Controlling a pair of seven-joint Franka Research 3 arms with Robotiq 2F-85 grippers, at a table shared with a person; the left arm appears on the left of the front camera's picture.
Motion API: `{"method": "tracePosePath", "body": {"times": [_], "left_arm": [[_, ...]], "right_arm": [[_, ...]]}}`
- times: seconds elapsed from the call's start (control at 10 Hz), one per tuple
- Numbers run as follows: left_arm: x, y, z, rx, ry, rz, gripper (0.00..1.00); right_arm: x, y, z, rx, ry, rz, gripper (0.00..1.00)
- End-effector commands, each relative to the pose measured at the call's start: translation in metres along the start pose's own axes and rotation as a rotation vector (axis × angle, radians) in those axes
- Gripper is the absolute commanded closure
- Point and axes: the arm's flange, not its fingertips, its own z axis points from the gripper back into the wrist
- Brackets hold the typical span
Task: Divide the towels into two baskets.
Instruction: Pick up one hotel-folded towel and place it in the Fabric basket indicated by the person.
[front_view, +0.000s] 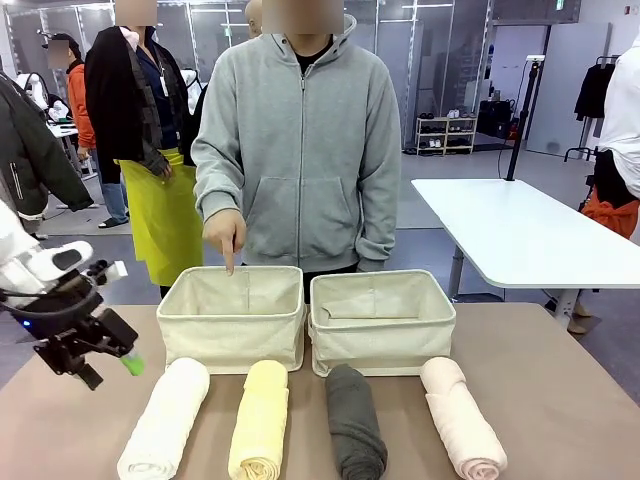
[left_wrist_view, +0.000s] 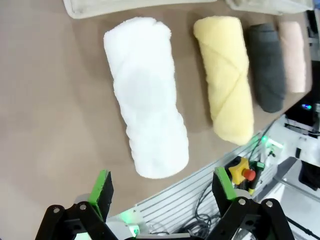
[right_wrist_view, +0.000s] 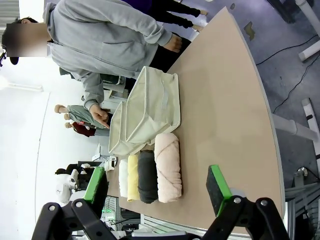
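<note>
— starting left: left gripper?
— hovering low over the table's left side, fingers spread wide, gripping nothing. white towel lies just beside it.
— rest of the row?
— four rolls lying side by side on the near table, small gaps between: white, then yellow towel, grey towel, pink towel.
— baskets?
— left basket and right basket stand right behind the rolls, close together; touching or not, can't tell.
— person?
— at the far side, one hand with index finger pointing down at the left basket's far rim, other fingers curled.
— right gripper?
— raised off the table's right side, fingers spread wide, gripping nothing; pink towel is the nearest roll.
</note>
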Motion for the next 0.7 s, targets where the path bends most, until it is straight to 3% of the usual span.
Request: {"method": "tracePosePath", "body": {"times": [0.0,0.1,0.6], "left_arm": [[0.005,-0.006,-0.018,0.099,0.007,0.048,0.00],[0.009,-0.007,-0.027,0.179,-0.012,0.072,0.00],[0.012,-0.010,-0.079,0.236,-0.001,0.178,0.00]], "right_arm": [[-0.002,0.002,0.001,0.013,-0.010,0.001,0.00],[-0.002,0.002,0.001,0.013,-0.010,0.001,0.00],[-0.002,0.002,0.001,0.013,-0.010,0.001,0.00]]}}
